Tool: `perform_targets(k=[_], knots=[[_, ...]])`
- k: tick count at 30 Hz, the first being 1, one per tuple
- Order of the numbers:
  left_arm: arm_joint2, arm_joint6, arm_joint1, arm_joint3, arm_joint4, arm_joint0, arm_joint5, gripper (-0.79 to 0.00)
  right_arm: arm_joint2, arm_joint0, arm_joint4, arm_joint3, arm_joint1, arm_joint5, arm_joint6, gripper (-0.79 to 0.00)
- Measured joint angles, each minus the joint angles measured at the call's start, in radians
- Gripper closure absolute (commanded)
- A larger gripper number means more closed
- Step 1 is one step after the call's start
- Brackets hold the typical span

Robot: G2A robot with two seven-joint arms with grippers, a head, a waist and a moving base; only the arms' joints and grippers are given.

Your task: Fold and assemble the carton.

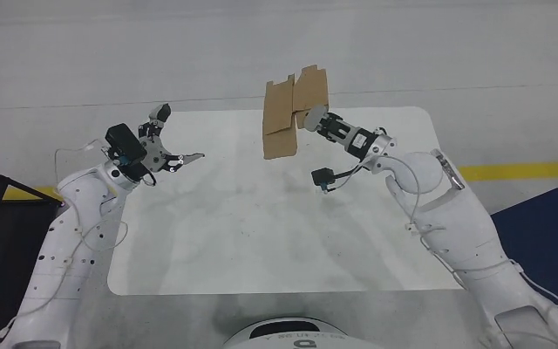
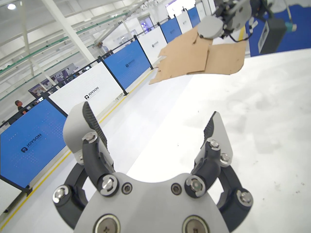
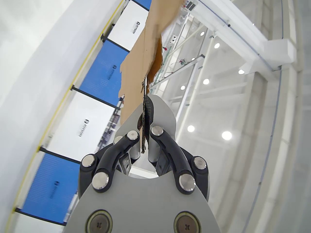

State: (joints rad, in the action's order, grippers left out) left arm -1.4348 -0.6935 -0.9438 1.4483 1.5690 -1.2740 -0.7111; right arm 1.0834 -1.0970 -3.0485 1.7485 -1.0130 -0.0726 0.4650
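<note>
Carton (image 1: 286, 109) shows in the top view as a flat brown sheet with notched flaps, not folded into a box and enclosing nothing. It sits over the far edge of the table (image 1: 261, 227), about half of it reaching out beyond that edge. The right gripper (image 1: 307, 118) is at the same far edge and is clamped on the sheet's side. Its body covers the spot where its pads meet the cardboard. The left gripper (image 1: 179, 135) is above the table's left edge, near the far left corner, spread wide with nothing between its fingers and well apart from the carton.

In the left wrist view, the left gripper (image 2: 150, 112) has both ridged pads in sight, opened wide, with bare table (image 2: 243, 110) beyond them. Farther off, the carton (image 2: 189, 54) lies roughly level and lifted clear of the table top, with two panels overlapping along a crease. The right gripper (image 2: 210, 29) pinches it from above the table's far edge. One broad finger hides part of the upper panel, and whether the lower panel is also gripped cannot be told.

In the right wrist view, the right gripper (image 3: 146, 105) is closed tight on the carton (image 3: 143, 49), seen almost edge-on. The corrugated edge runs down between the fingers. The sheet's far end is blurred and cut off at the frame.
</note>
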Motion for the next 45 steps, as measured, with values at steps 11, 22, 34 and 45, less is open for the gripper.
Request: perform_targets(k=[11,22,34,45], knots=[[0.001,0.000,0.000,0.000,0.013,0.001,-0.001,-0.785,0.000,0.000,0.047,0.000,0.000,-0.006,0.000,0.000],[0.001,0.000,0.000,0.000,0.013,0.001,-0.001,-0.785,-0.243,0.310,-0.023,0.082,0.161,-0.094,-0.033,0.000],[0.001,0.000,0.000,0.000,0.013,0.001,-0.001,-0.785,-0.417,0.466,-0.023,0.104,0.226,-0.149,-0.093,0.000],[0.001,0.000,0.000,0.000,0.013,0.001,-0.001,-0.785,-0.418,0.467,-0.023,0.104,0.226,-0.149,-0.093,0.000]])
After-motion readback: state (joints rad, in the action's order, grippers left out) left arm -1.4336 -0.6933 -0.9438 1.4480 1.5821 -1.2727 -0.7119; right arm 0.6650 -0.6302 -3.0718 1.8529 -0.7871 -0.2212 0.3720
